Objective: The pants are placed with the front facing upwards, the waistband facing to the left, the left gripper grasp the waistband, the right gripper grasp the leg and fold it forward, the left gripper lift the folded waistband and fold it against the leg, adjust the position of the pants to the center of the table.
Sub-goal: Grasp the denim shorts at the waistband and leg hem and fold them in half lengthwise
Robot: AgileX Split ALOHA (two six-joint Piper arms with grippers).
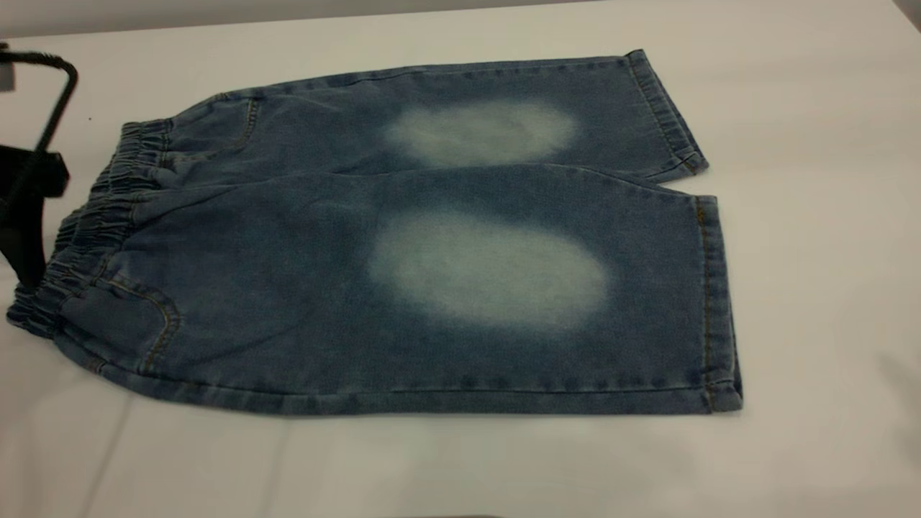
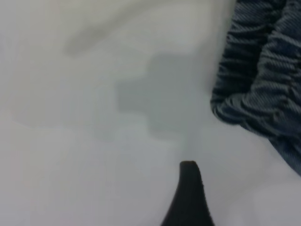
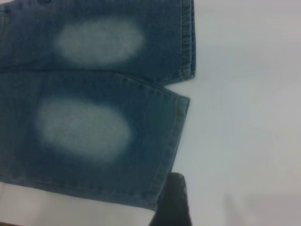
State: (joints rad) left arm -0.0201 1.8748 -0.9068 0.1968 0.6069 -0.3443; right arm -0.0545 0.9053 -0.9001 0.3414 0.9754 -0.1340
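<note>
The blue denim pants [image 1: 432, 252] lie flat on the white table [image 1: 827, 288], front up, both legs side by side with pale oval patches. The gathered waistband [image 1: 93, 216] points left. My left gripper [image 1: 25, 216] hovers just left of the waistband, apart from it. In the left wrist view one black finger [image 2: 188, 197] stands over bare table, with the waistband [image 2: 258, 84] off to one side and nothing held. My right gripper [image 3: 211, 209] is out of the exterior view. In the right wrist view one of its fingers [image 3: 173, 202] shows in front of the corner of the near leg's cuff [image 3: 174, 141], holding nothing.
A thin black cable [image 1: 57, 93] loops above the left gripper. White tabletop stretches to the right of the leg cuffs [image 1: 712, 288] and in front of the pants [image 1: 432, 467].
</note>
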